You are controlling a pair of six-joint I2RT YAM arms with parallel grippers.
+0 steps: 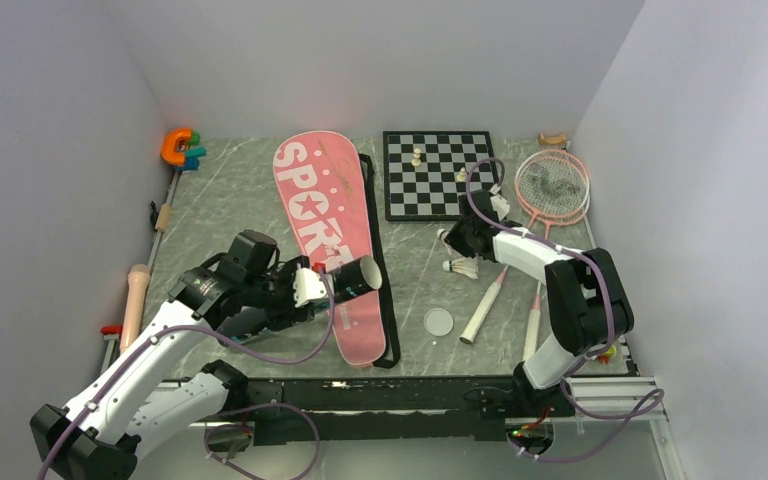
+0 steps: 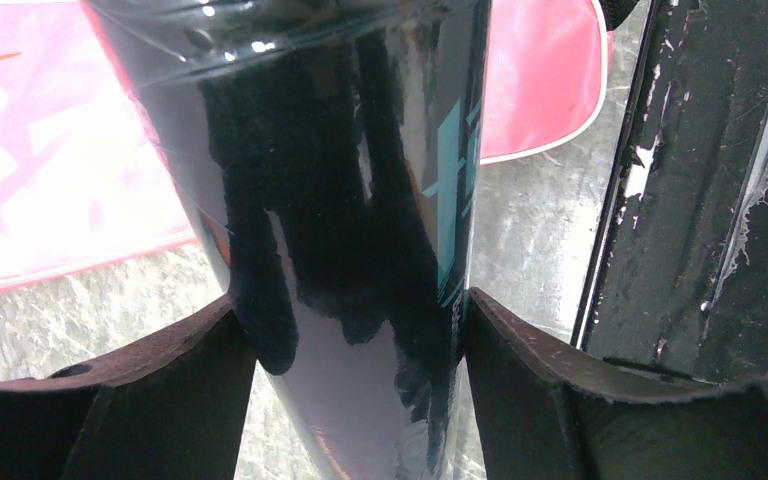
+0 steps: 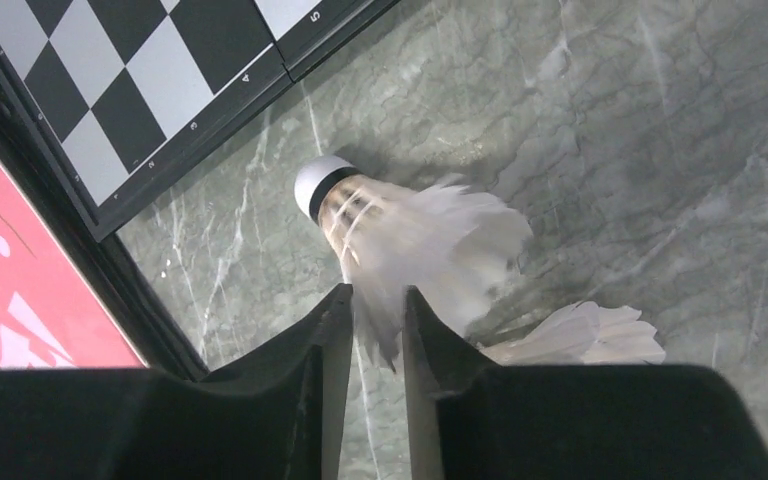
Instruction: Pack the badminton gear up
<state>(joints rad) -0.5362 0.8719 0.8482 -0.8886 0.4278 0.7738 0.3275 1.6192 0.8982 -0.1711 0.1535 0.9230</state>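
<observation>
My left gripper (image 1: 312, 287) (image 2: 360, 310) is shut on the long black tube (image 1: 357, 276) (image 2: 340, 200), holding it tilted above the pink "SPORT" bag (image 1: 320, 200) (image 2: 50, 180), open end toward the right. My right gripper (image 1: 457, 240) (image 3: 377, 295) is low over the table below the chessboard, its fingers closing on the feathers of a white shuttlecock (image 3: 410, 230). A second shuttlecock (image 1: 463, 268) (image 3: 580, 335) lies just beside it. Two pink-framed rackets (image 1: 552, 185) lie at the right, their white handles (image 1: 485, 310) pointing toward me.
A chessboard (image 1: 438, 172) (image 3: 140, 80) with a few pale pieces sits behind the right gripper. A small clear round lid (image 1: 439, 321) lies near the racket handles. An orange C-shaped toy (image 1: 177, 146) is at the far left corner. The bag's black strap (image 1: 380, 270) runs along its right side.
</observation>
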